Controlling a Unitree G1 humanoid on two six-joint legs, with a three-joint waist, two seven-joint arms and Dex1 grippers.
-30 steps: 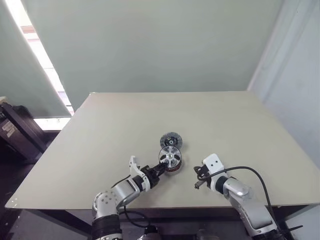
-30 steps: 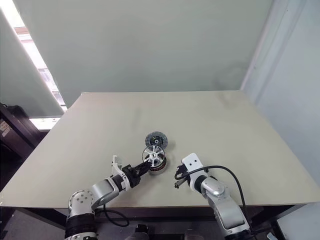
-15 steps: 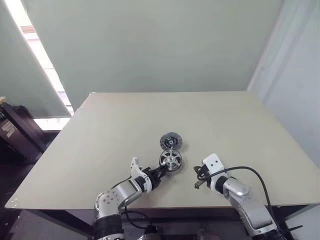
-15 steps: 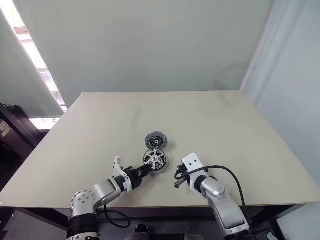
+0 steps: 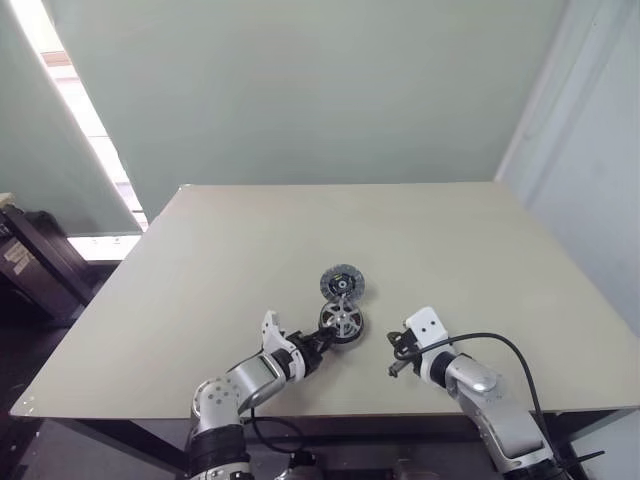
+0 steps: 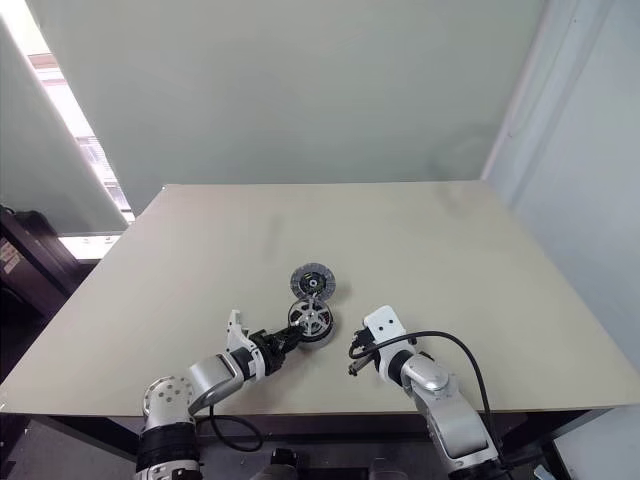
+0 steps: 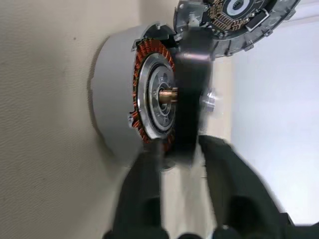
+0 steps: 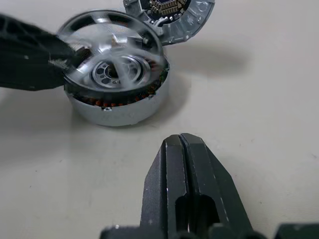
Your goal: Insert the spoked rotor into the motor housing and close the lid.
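Note:
The motor housing (image 7: 117,94), a grey round shell with copper windings, sits near the table's front middle (image 5: 341,332). The spoked rotor (image 7: 192,99) leans over its open face, tilted and blurred (image 8: 112,50). My left gripper (image 7: 182,149) is open, its fingers (image 7: 144,184) standing on either side of the rotor's rim with a little slack. The lid (image 5: 342,282) stands tilted just behind the housing, touching it. My right gripper (image 8: 182,142) is shut and empty, resting a short way to the right of the housing (image 5: 395,368).
The beige table (image 5: 450,250) stretches wide behind and to both sides of the parts. Its front edge runs close below both grippers. A black cable (image 5: 500,345) loops over my right forearm.
The left gripper's fingers have spread apart. The rotor, held up tilted above the housing before, has sunk lower onto it. The right arm has kept still.

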